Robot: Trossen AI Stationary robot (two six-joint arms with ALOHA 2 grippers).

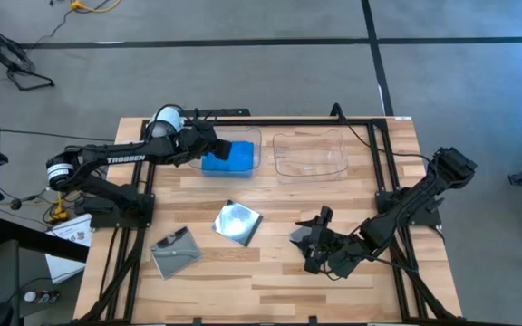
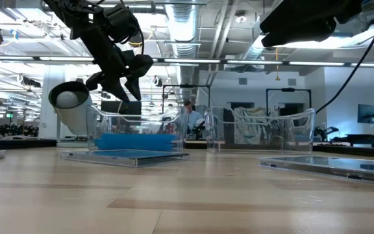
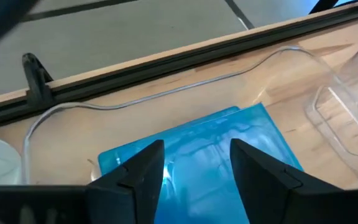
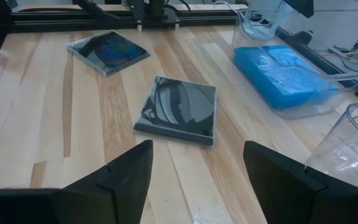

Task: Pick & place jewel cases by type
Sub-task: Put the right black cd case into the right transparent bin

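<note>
High view: the left gripper [image 1: 214, 145] hangs over the left tray [image 1: 254, 136] at the far side of the table [image 1: 270, 272], right above the blue jewel cases [image 1: 227, 159] stacked inside it. The right tray [image 1: 311, 154] sits just beside, clear. Three clear/grey cases lie on bare wood nearer the front: the middle case [image 1: 237, 222] near table centre, the left case [image 1: 175, 251] toward the left front, another under the right gripper. The right gripper [image 1: 314, 243] is held up at the right front, well apart from the other two. A white camera [image 1: 164, 120] stands by the left tray.

Low view: left gripper [image 2: 123, 81] is up in the air over the blue stack [image 2: 135, 141], fingers pointing down, clear of it. A grey case [image 2: 125, 156] lies flat in front of the tray, another [image 2: 333, 166] at right. A person [image 2: 188, 117] stands far off in the room.

Left wrist view: left fingers [image 3: 143, 168] spread apart, nothing between them; blue case [image 3: 210, 146] directly below, inside the tray's curved rim [image 3: 166, 92].

Right wrist view: right fingers [image 4: 132, 165] wide apart, empty. Middle case [image 4: 179, 109] lies ahead on the wood, the left grey case [image 4: 107, 51] farther off, blue stack [image 4: 284, 74] in its tray beyond.
</note>
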